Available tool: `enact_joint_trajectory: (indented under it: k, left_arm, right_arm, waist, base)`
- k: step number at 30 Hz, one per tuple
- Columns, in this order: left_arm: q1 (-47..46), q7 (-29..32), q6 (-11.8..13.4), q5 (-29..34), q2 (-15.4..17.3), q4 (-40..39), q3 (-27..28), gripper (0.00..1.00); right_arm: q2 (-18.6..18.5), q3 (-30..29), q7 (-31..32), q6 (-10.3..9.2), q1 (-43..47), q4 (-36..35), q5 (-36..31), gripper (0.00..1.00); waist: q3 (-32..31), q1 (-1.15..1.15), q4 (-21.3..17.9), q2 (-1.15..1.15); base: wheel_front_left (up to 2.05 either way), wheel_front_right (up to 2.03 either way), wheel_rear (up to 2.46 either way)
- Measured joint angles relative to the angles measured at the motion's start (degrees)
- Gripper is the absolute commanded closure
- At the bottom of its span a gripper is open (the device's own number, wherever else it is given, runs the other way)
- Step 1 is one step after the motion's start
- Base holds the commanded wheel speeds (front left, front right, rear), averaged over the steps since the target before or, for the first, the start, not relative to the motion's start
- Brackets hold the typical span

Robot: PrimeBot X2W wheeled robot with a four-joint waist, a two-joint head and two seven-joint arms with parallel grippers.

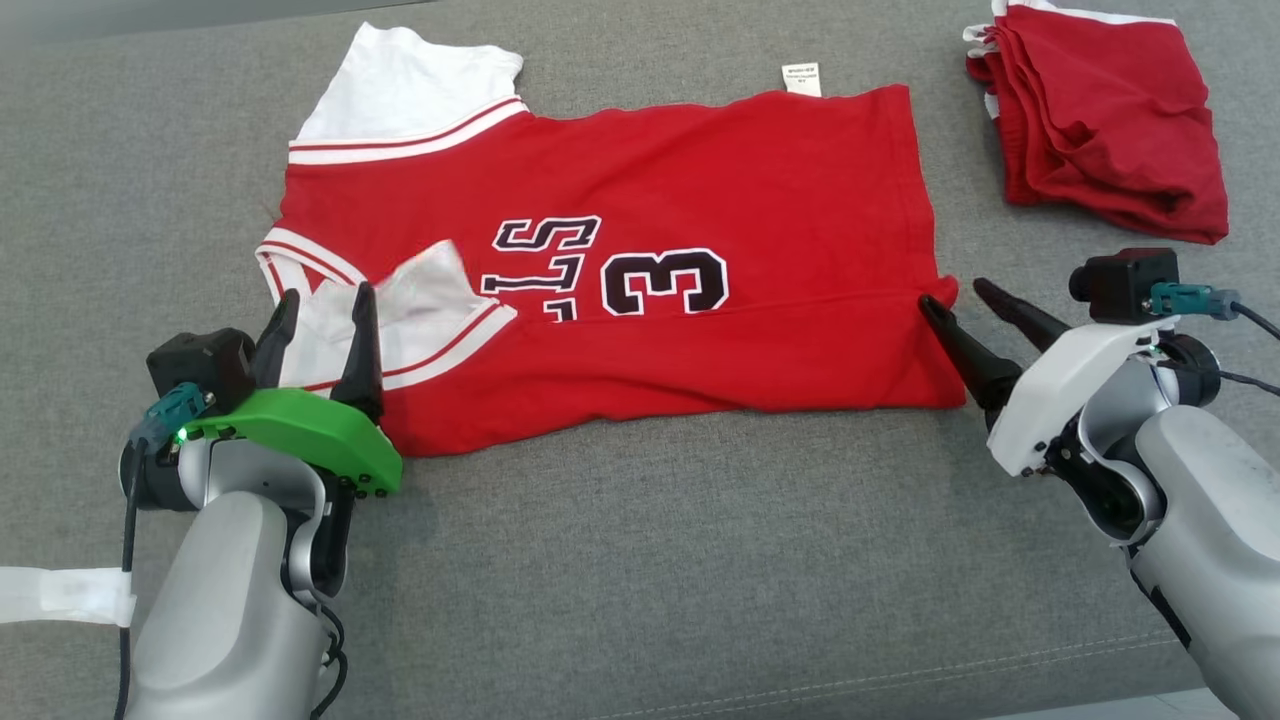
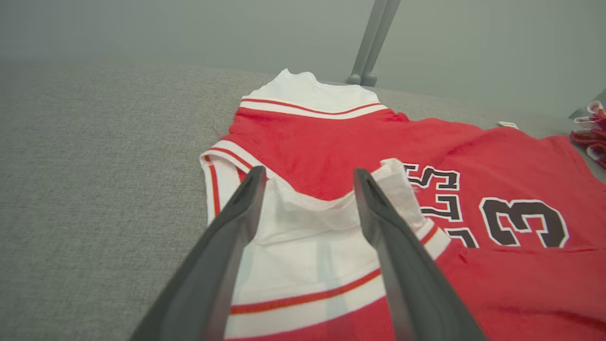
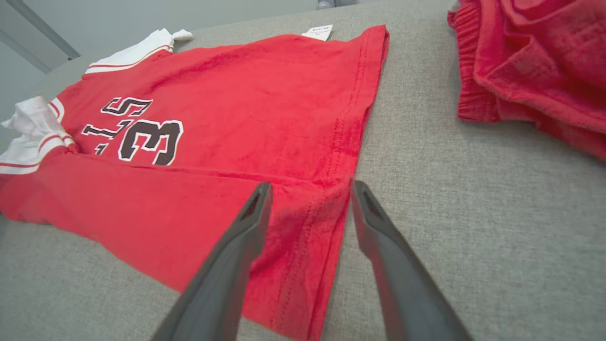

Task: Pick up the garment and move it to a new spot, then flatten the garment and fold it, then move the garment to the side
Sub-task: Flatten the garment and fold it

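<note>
My left hand (image 1: 325, 295) and right hand (image 1: 952, 293) are released; between them the jersey (image 1: 700, 180) looks once-folded, side-move pending.

To my far right, a pile of folded red cloth (image 1: 1100, 120) lies on the grey fabric surface (image 1: 640, 560); a slanted grey pole (image 2: 374, 42) stands beyond its far edge.
</note>
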Motion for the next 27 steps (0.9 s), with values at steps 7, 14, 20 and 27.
enact_joint_trajectory:
  k: [7, 14, 20, 27]
  left_arm:
    - [-1.1, -2.5, 0.0, 0.3, -0.1, 2.2, 0.6, 0.00]
    - [-0.9, -4.3, -0.8, -2.8, -1.4, 3.1, 2.9, 0.00]
    - [4.4, -5.1, -1.1, -6.4, -1.5, 3.7, 5.3, 0.00]
    - [10.1, -5.1, -2.2, -8.6, -1.6, 4.9, 4.9, 0.00]
  right_arm:
    - [-0.7, 0.1, -2.3, 0.00, -1.3, 0.8, 0.0, 0.00]
    - [-1.5, -2.4, -7.6, 0.00, -1.3, 1.1, 0.0, 0.00]
    - [-1.5, -4.3, -12.3, -0.19, 0.9, 1.1, 0.0, 0.00]
    - [0.6, -4.8, -14.8, -1.10, 5.9, 1.2, 1.2, 0.00]
  waist:
    - [-0.4, 0.00, 0.0, 0.00]
    - [-1.5, 0.00, 0.1, 0.00]
    - [-3.3, 0.00, 0.5, 0.00]
    - [-5.3, 0.00, 1.3, 0.00]
  base:
    - [0.00, 0.00, 0.00]
    - [0.00, 0.00, 0.00]
    - [0.00, 0.00, 0.00]
    - [0.00, 0.00, 0.00]
